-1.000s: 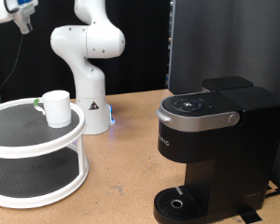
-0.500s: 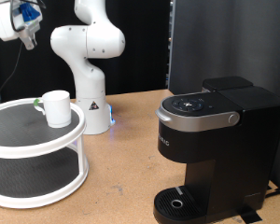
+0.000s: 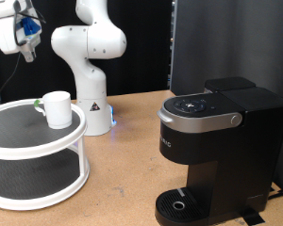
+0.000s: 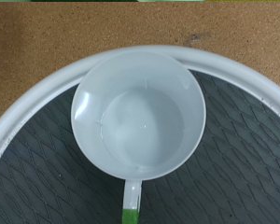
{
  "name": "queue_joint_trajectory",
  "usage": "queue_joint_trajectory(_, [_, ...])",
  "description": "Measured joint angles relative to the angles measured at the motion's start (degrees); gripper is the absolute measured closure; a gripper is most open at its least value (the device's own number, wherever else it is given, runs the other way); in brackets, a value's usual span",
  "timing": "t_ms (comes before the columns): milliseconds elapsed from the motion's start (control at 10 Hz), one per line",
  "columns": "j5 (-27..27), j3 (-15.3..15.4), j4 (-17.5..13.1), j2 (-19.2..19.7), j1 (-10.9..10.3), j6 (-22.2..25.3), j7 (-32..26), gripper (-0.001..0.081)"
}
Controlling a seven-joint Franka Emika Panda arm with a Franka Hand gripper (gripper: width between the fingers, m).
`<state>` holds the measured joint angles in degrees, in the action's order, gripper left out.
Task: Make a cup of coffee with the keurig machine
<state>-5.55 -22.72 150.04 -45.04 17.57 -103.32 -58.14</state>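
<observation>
You see the table (image 3: 132,141) carrying all items. The keurig machine (image 3: 217,141) stands at the table's right edge in the exterior view, lid shut, with its round drip tray (image 3: 184,205) near the front edge. A white two-tier rack (image 3: 33,155) with dark mesh shelves sits at the table's left edge. The robot base (image 3: 88,61) stands at the rear edge. The cup (image 3: 58,108) stands upright on the rack's top shelf, close to its rim; the wrist view shows it empty. The tool (image 3: 26,33) hangs high above the rack, well apart from the cup. You cannot tell whether its fingers are spread or closed.
</observation>
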Motion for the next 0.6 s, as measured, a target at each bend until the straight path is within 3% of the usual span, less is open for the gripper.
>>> queue_joint_trajectory(600, [-1.5,-0.8,5.9,-0.6,1.5,-7.1,-0.1,0.0802])
